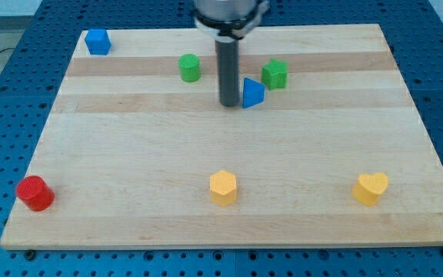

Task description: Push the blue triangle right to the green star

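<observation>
The desk (129, 138) is a single pale wooden board on a blue perforated base (6, 92). One dark rod (228, 73) descends from the view's top centre. My tip (228, 105) rests on the board, just beside the left side of the blue triangle (253, 93), touching it or nearly so; contact cannot be confirmed. There is no hand on this arm, so no released or clenched state applies.

Block count: eight in total.

- Blue: two. The triangle stands in the upper middle of the board, immediately to the view's right of my tip. A blue cube (98, 41) sits at the upper left corner.
- Green: two. The green star (274, 74) lies just up and right of the triangle, very close to it, with a narrow gap or a bare touch; which cannot be told. A green cylinder (189, 68) stands to the view's left of the rod, well apart from the star.
- Yellow: two. A yellow hexagon (223, 187) sits at the lower centre. A yellow heart (370, 188) sits at the lower right.
- Red: two, one of them mostly hidden behind the rod. A red cylinder (34, 192) stands at the lower left corner, near the board's edge.
</observation>
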You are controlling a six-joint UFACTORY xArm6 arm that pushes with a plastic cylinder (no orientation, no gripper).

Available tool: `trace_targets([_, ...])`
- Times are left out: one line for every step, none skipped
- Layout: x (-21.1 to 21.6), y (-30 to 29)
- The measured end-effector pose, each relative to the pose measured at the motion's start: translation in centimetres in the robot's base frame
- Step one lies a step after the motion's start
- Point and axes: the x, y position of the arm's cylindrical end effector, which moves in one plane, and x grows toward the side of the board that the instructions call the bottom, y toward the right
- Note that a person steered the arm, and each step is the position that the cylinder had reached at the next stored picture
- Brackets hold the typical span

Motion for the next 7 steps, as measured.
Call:
trace_targets([-0.2, 5.8])
trace_targets([-0.7, 11.5])
trace_targets([-1.0, 13.8])
trace_targets([0.1, 11.8])
trace_targets([-0.4, 9.1])
trace_targets([-3.9, 9.1])
trace_targets([-6.8, 12.0])
